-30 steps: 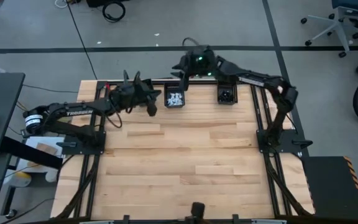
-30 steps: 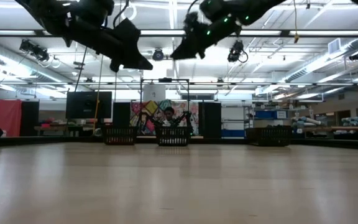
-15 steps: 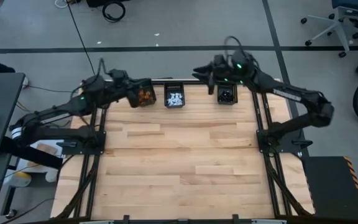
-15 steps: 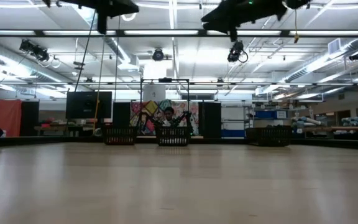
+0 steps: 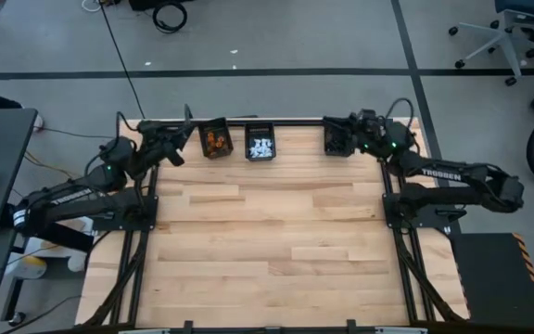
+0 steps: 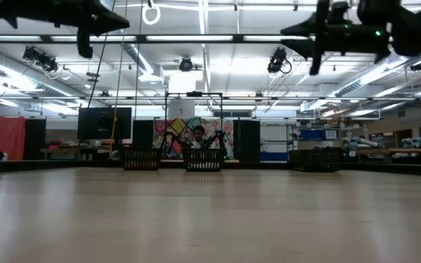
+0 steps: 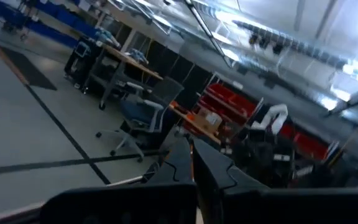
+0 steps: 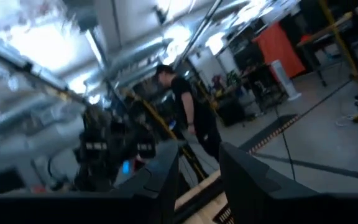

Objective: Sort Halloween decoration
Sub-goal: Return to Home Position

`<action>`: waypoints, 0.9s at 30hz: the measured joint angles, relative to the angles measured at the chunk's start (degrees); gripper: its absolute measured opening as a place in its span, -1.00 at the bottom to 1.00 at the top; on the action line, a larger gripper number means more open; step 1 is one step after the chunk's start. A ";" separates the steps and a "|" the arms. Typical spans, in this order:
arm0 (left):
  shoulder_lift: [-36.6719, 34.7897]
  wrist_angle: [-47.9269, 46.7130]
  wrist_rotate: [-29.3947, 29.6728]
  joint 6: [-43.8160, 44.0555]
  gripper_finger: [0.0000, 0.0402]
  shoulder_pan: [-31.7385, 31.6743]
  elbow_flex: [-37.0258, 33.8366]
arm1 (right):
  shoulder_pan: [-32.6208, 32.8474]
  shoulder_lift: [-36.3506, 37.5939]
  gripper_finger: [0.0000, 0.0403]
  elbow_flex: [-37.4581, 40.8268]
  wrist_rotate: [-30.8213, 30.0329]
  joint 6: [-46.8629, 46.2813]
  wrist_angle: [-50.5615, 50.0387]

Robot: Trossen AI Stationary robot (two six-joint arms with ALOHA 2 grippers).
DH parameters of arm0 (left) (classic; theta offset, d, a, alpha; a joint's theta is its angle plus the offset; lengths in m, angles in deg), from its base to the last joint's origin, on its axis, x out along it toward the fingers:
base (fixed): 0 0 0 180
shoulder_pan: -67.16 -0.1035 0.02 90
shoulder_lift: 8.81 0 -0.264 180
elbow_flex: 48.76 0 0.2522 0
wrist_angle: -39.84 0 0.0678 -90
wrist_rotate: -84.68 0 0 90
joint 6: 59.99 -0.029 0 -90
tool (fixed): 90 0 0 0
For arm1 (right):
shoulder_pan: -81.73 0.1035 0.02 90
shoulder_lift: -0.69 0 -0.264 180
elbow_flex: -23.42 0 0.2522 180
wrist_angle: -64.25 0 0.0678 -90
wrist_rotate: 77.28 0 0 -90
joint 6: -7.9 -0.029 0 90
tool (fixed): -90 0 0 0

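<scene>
Wooden bench [image 5: 267, 241] holds orange trinkets [image 5: 214, 142] and white trinkets [image 5: 261, 147] in bins [image 5: 260, 129] at its far edge. The left gripper [image 5: 180, 147], closed, and the right gripper [image 5: 336, 130], parted, hang above the far corners.

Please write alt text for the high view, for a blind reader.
Three black bins line the wooden table's far edge: orange trinkets, white trinkets, one dark inside. The left tool and right tool hover by the outer bins.

Both arms are dark and built of slim jointed links. The right arm [image 5: 476, 178], at 3 o'clock in the high view, carries white TROSSEN lettering [image 5: 441, 172], a green indicator light [image 6: 377, 33] and a thin looping black cable [image 5: 401, 102]. The left arm [image 5: 68, 195], at 9 o'clock, matches it. The left gripper [image 7: 191, 149] and right gripper [image 8: 199, 152] each end in two flat, dark fingers.
</scene>
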 joint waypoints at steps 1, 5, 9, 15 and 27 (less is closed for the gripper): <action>-0.88 1.28 0.13 1.15 -1.00 -0.30 -1.74 | -0.64 0.69 -0.40 1.88 -0.57 -1.16 1.61; -5.53 4.35 0.31 3.18 -1.00 -1.84 -6.90 | -4.38 4.12 -0.40 6.07 -0.78 -3.85 1.50; -11.33 3.04 0.72 3.18 -1.00 -4.27 -8.93 | -9.36 7.49 -0.41 6.66 3.04 -4.22 -3.28; -20.56 -7.55 0.69 3.14 -1.00 -7.43 -9.43 | -17.59 12.03 -0.46 6.66 8.49 -5.10 -7.89; -28.90 -22.57 0.69 4.34 -1.00 -10.09 -9.41 | -25.56 13.90 -0.50 17.55 9.03 -14.73 0.49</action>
